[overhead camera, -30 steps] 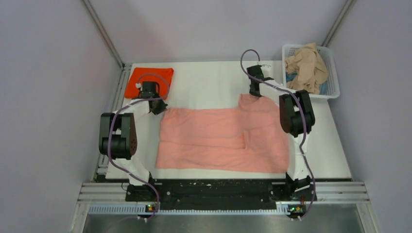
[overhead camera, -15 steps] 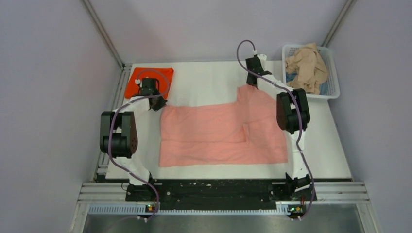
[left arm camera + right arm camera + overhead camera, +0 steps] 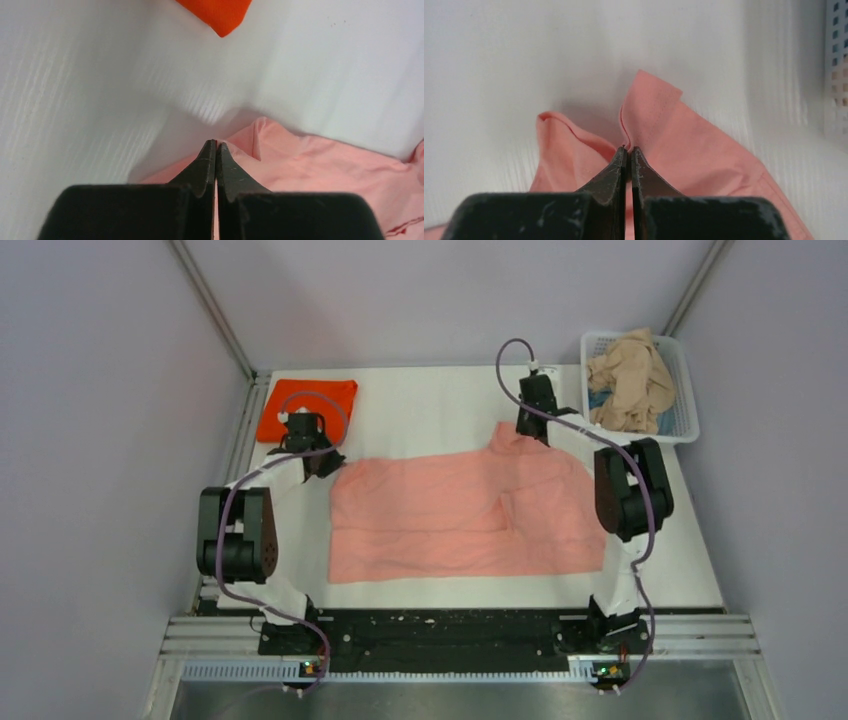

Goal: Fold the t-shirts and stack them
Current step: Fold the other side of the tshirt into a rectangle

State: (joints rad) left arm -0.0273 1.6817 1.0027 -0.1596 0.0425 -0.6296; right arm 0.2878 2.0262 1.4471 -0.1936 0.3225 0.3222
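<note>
The salmon-pink t-shirt (image 3: 460, 515) lies spread across the middle of the table. My left gripper (image 3: 322, 462) is shut on its far left corner; in the left wrist view (image 3: 216, 144) pink cloth (image 3: 320, 165) bunches at the closed fingertips. My right gripper (image 3: 525, 430) is shut on the shirt's far right edge, lifted into a peak; in the right wrist view (image 3: 626, 148) the cloth (image 3: 684, 135) folds up between the tips. The folded orange-red t-shirt (image 3: 305, 407) lies at the far left, its corner in the left wrist view (image 3: 217, 12). The beige-tan t-shirt (image 3: 630, 380) is crumpled in the basket.
The white lattice basket (image 3: 682, 390) stands at the far right corner; its wall shows at the right edge of the right wrist view (image 3: 836, 65). Grey walls enclose the white table (image 3: 430, 400). A black rail (image 3: 440, 630) runs along the near edge.
Both grippers have raised the pink shirt's far edge a little; its near hem slid back from the front edge. The right gripper then shifted right and slightly nearer, the left gripper barely.
</note>
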